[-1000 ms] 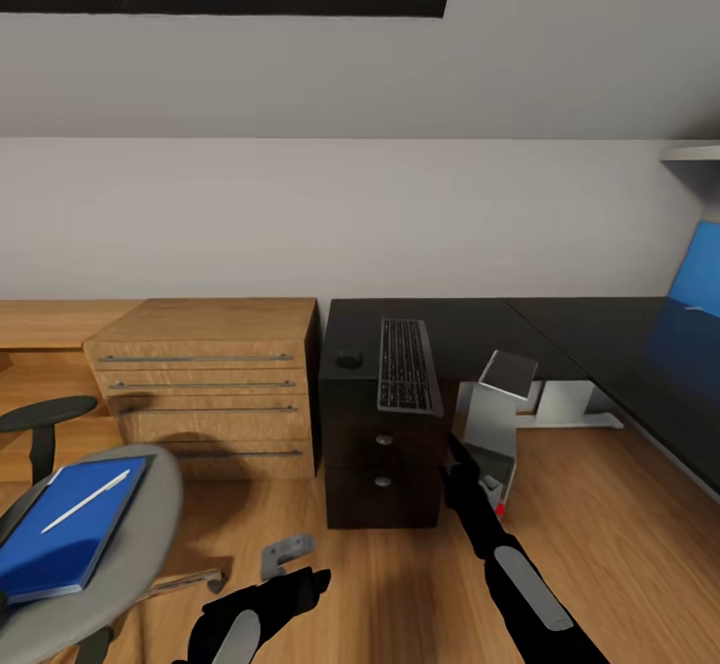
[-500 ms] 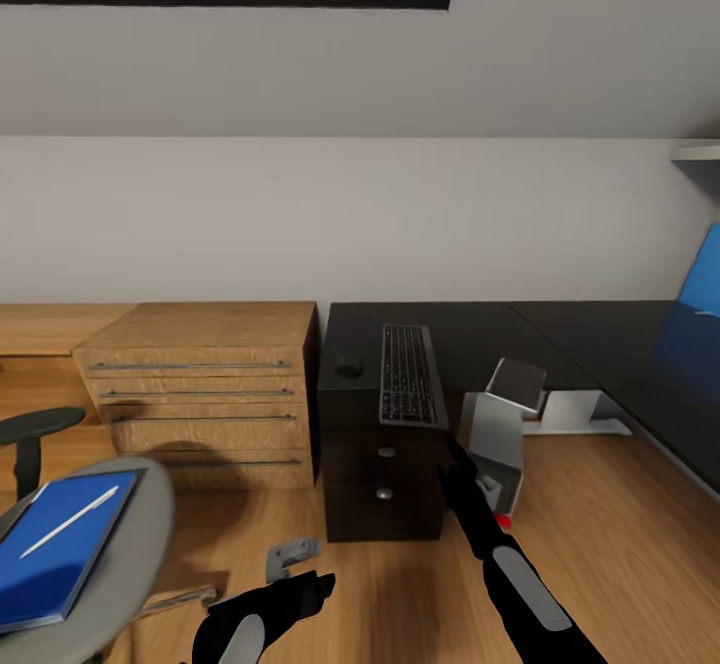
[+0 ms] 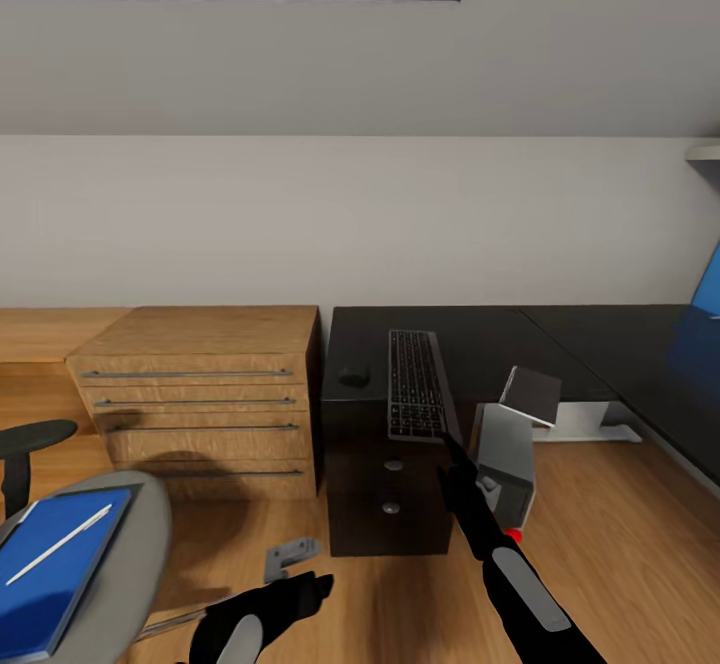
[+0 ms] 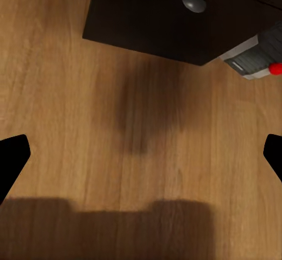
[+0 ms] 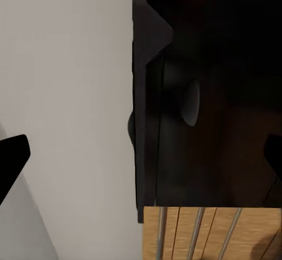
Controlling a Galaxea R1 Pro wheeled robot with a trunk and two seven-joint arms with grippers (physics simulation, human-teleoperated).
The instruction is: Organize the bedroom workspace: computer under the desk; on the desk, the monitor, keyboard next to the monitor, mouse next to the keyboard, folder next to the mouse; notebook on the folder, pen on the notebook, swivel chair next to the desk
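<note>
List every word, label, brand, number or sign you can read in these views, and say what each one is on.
None can be read.
keyboard: the keys show as dark squares, any legends too small and blurred to make out.
computer: a small red light at its base, no lettering visible.
folder on the swivel chair: plain blue cover, no title visible.
wooden drawer unit and desk: no labels visible.
</note>
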